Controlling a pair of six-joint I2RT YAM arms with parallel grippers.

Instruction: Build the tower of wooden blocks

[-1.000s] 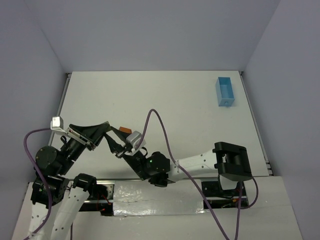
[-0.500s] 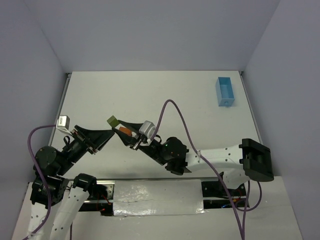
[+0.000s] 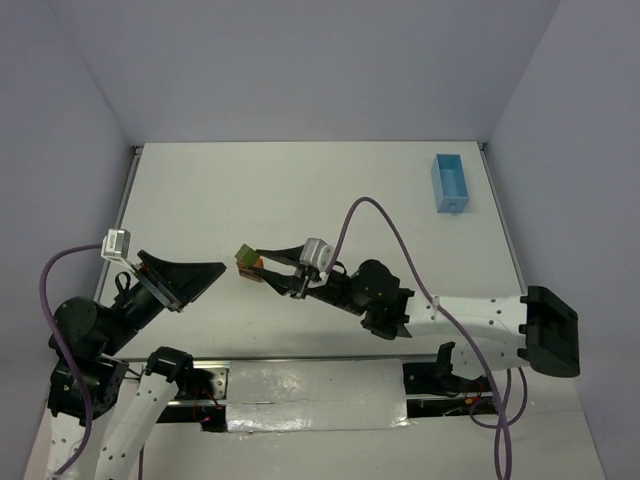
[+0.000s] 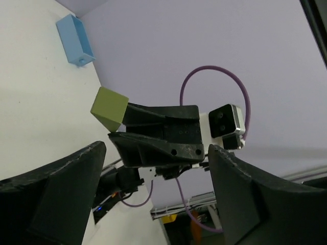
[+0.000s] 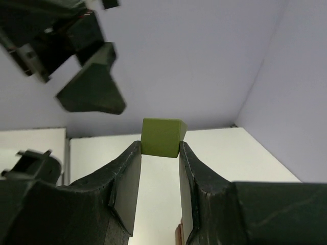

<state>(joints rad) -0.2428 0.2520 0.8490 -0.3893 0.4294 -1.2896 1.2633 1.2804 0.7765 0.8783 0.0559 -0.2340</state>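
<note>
Right wrist view: an olive-green wood block [image 5: 162, 135] is being clamped between the fingertips of the right hand [image 5: 159, 149].
In the top external view, the block is being held over the near left-centre of the worktop [image 3: 330, 195], well apart from the light-blue tray [image 3: 451, 183] at the far right. In the left wrist view, the left hand [image 4: 156, 148] is being held wide apart, gripping nothing, facing the block from nearby.
</note>
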